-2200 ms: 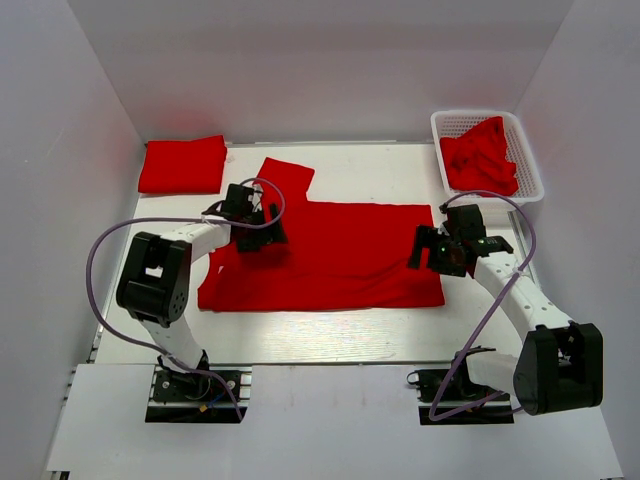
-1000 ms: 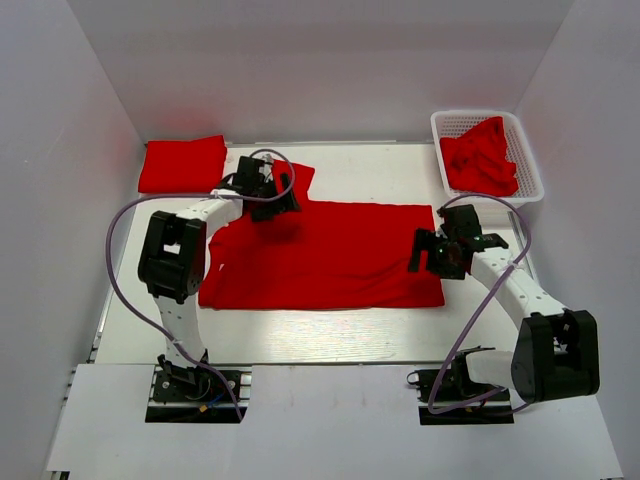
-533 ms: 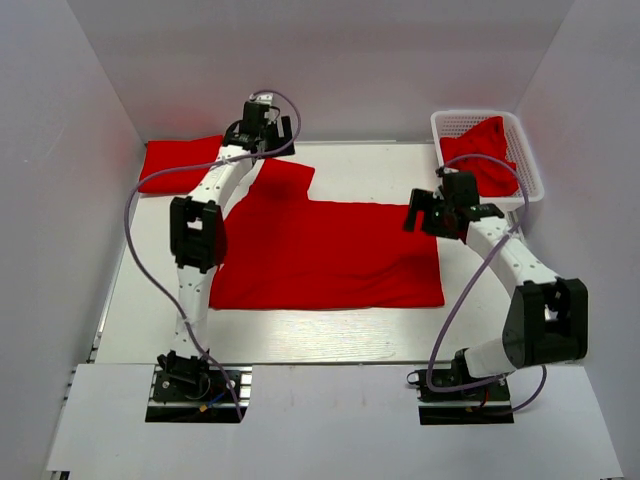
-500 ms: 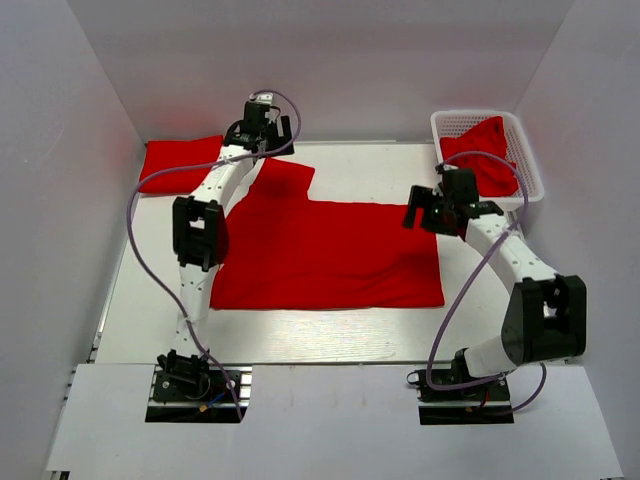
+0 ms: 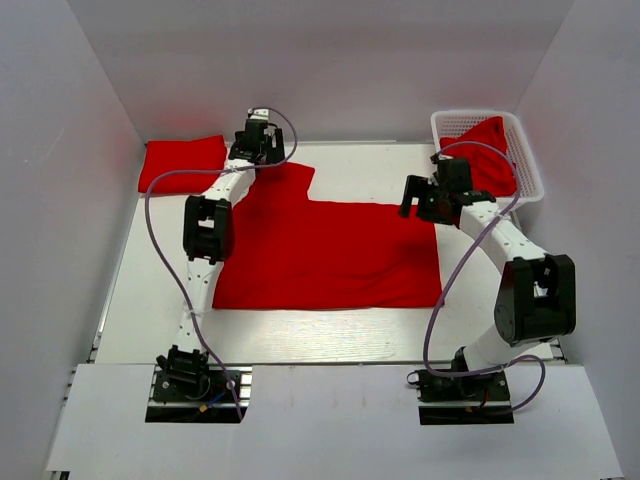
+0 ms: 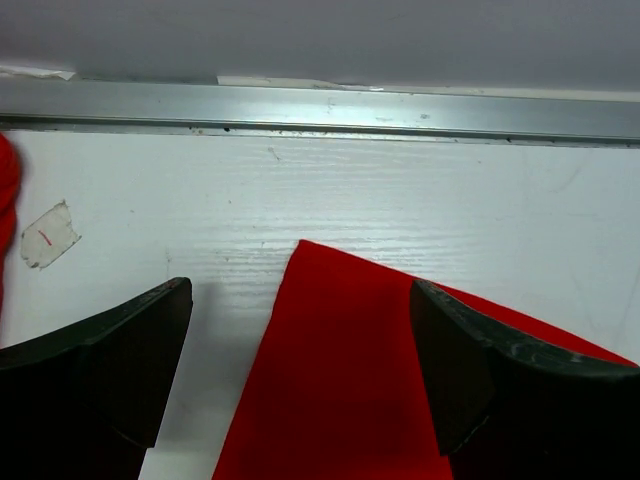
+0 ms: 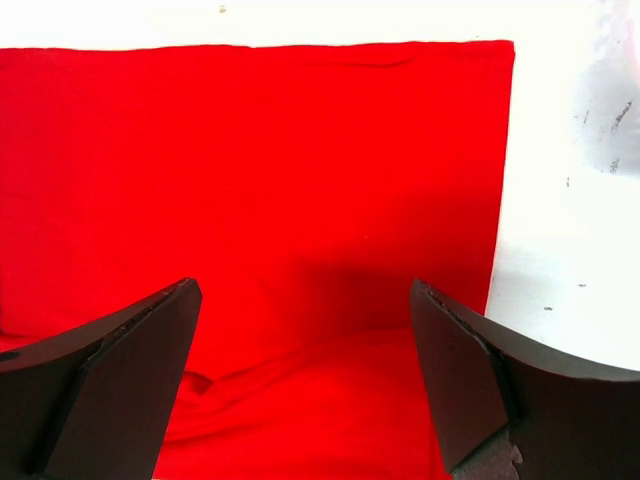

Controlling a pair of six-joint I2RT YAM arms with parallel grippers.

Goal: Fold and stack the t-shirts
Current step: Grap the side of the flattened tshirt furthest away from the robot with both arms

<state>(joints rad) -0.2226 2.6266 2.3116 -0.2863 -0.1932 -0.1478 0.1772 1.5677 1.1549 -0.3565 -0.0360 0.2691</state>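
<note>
We find one t-shirt lying spread across the middle of the counter. Its hem edge is on the right, and one sleeve points toward the far edge. The cloth lies mostly flat, with a shallow wrinkle toward its near right part.

The left gripper is stretched out to the far side and poised at the corner of that sleeve. Its fingers are spread wide, and the red corner shows between them. We cannot tell whether they touch the cloth. The metal rail at the counter's far edge runs just beyond, and a scrap of tape is stuck to the counter to the left.

The right gripper is over the far right corner of the same t-shirt, also with its fingers spread apart. The hem edge runs down the right of its view, with bare counter beside it.

A folded t-shirt rests at the far left corner, apart from the spread one. More red t-shirts lie crumpled in the white basket at the far right (we cannot tell how many).
</note>
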